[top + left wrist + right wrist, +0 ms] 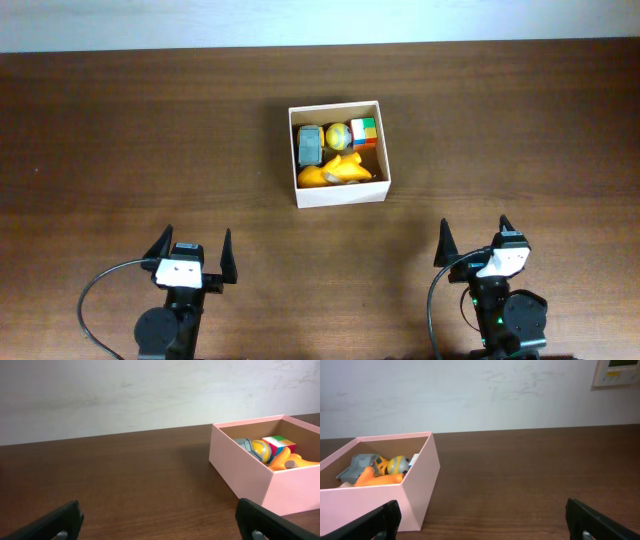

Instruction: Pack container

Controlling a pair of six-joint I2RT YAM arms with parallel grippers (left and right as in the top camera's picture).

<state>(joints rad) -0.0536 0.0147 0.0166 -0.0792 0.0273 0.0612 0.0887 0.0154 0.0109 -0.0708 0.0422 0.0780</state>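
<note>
Overhead: square pink container [339,191], toys inside.

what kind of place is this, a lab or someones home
Likely a robot lab or test bench rather than a home: a left arm and a right arm sit at a wooden table, with a plain white wall, a control panel and a container of small toys.

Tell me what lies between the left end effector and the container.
Only bare brown tabletop lies between the left end effector and the container, shown clearly in the overhead view.
</note>
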